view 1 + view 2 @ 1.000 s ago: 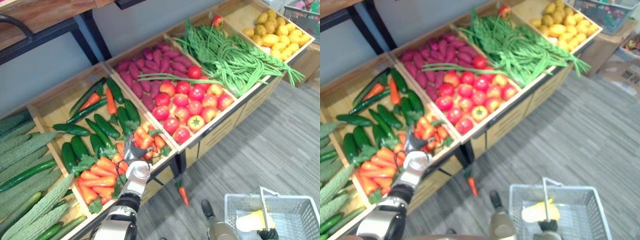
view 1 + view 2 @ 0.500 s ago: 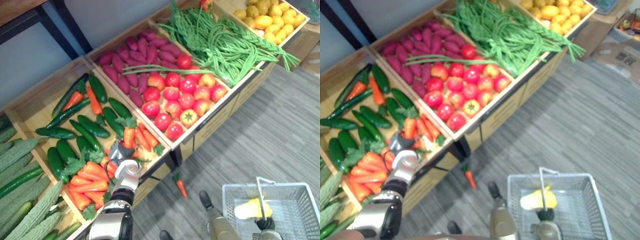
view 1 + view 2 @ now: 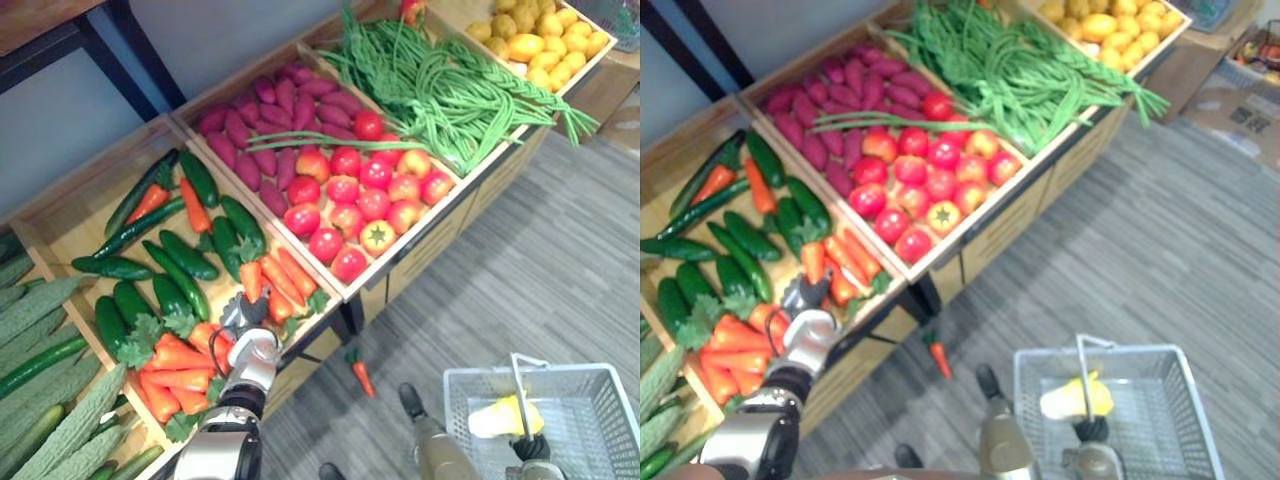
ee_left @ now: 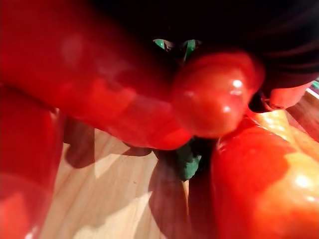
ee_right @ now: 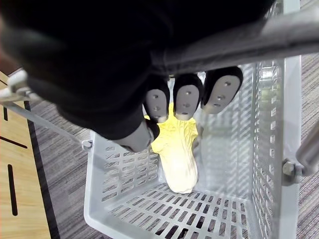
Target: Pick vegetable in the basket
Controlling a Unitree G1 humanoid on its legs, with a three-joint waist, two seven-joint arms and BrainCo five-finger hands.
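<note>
My left hand [image 3: 251, 349] reaches down onto the orange carrots [image 3: 176, 366] at the front of a wooden crate [image 3: 68, 216]; its fingertips are buried among them. The left wrist view shows carrots [image 4: 214, 94] from very close, above the crate's wooden floor. My right hand [image 5: 187, 102] is shut on the metal handle [image 5: 279, 30] of a light grey plastic basket [image 3: 458, 402], which hangs at the lower right over the floor. A yellow leafy vegetable [image 5: 177, 154] lies in the basket.
Dark green cucumbers [image 3: 182, 272] share the carrot crate. Bitter gourds [image 3: 40, 310] lie to the left; purple sweet potatoes [image 3: 265, 130], tomatoes [image 3: 360, 195], long green beans [image 3: 440, 85] and yellow produce [image 3: 540, 35] fill the crates to the right. One carrot [image 3: 360, 372] lies on the grey floor.
The camera has shifted. My left hand has come down lower among the carrots at the crate's front. The basket stays in my right hand.
</note>
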